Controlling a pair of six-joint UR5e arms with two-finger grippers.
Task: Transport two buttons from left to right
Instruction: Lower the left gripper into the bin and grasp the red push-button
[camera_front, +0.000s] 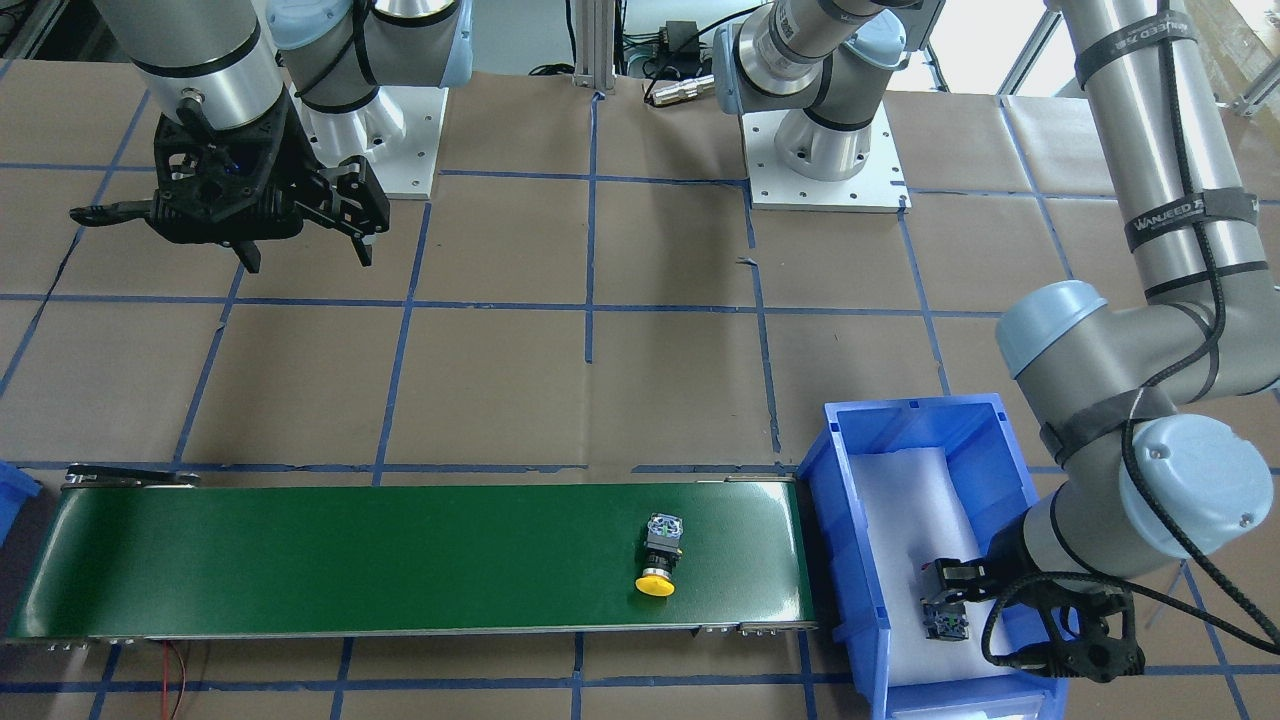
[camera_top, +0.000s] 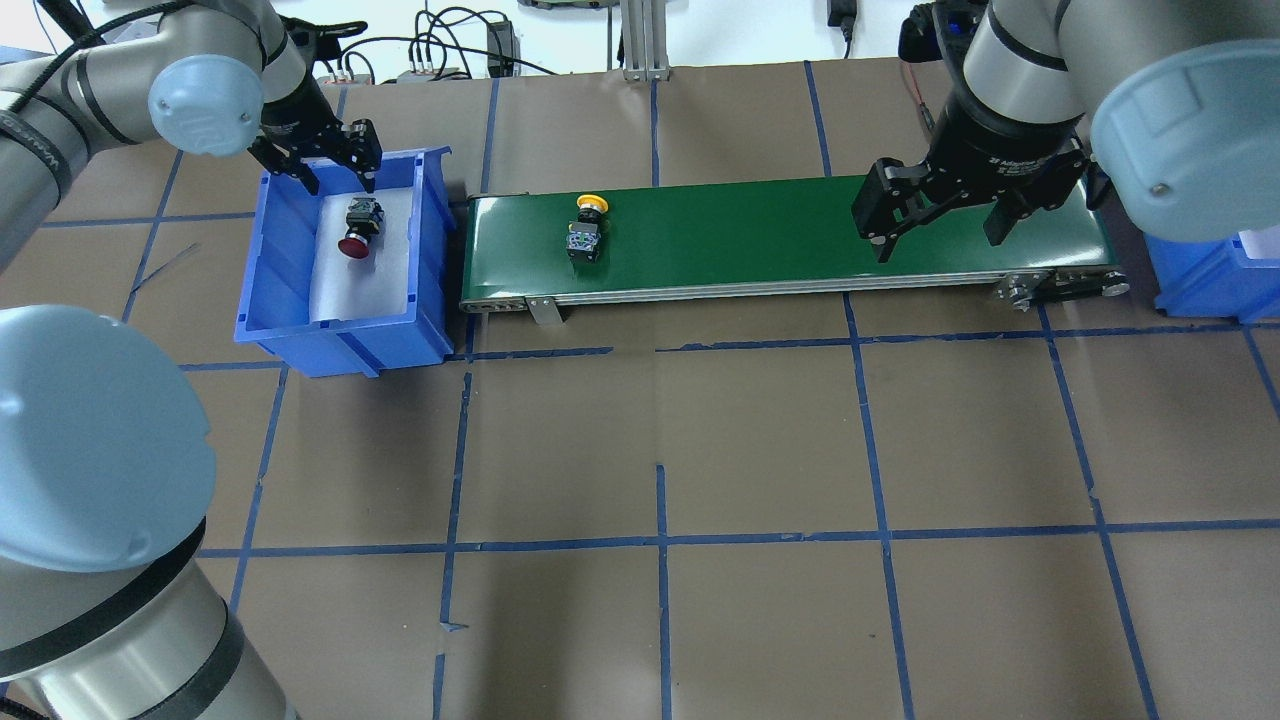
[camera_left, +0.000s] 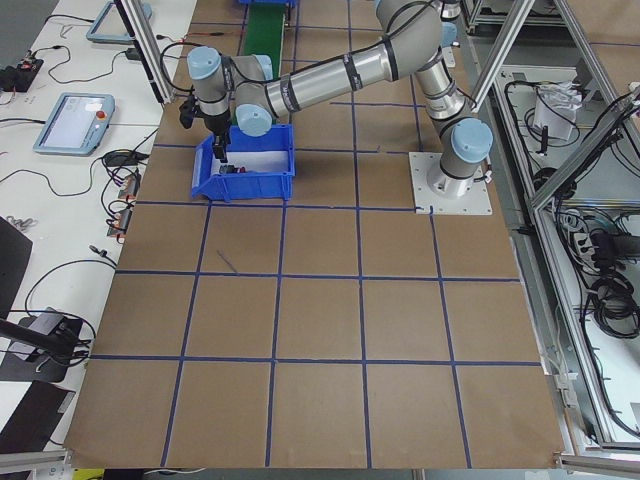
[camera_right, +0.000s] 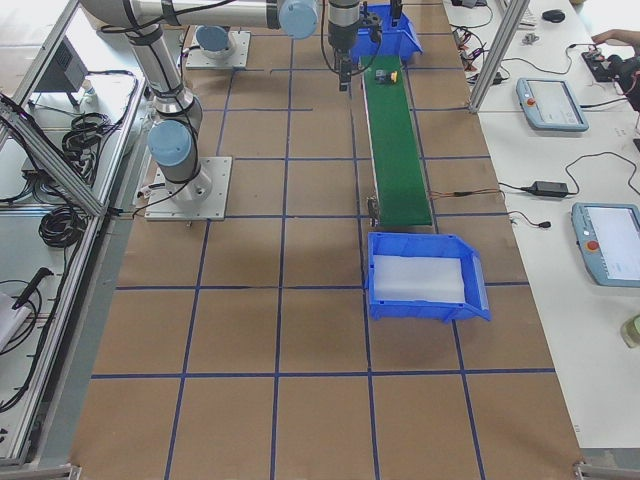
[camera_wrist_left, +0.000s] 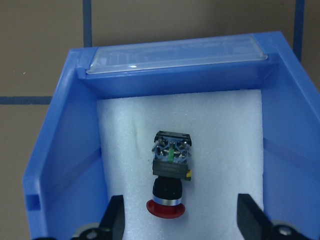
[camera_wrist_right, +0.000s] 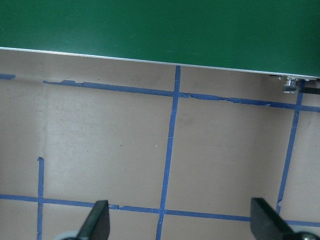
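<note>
Seen from overhead, the red button (camera_top: 358, 228) lies in the blue bin (camera_top: 340, 345), long axis 12-to-6, cap toward 6 o'clock, beneath the wide-spread, empty left gripper (camera_top: 340, 186); the yellow button (camera_top: 586, 225) lies on the green belt (camera_top: 760, 235), cap toward 12, and the right gripper (camera_top: 941, 247) gapes empty near its 3 o'clock end.

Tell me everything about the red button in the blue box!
The red button is small, with a round, shiny red mushroom cap, a pale ring under it, a black plastic body and a grey-green block with metal screws at the other end. It lies on its side on the white foam inside the blue bin, with its cap toward the bottom of the left wrist camera's picture. Only the foam touches it. The left gripper hangs above it, with its fingers open and not touching.
</note>
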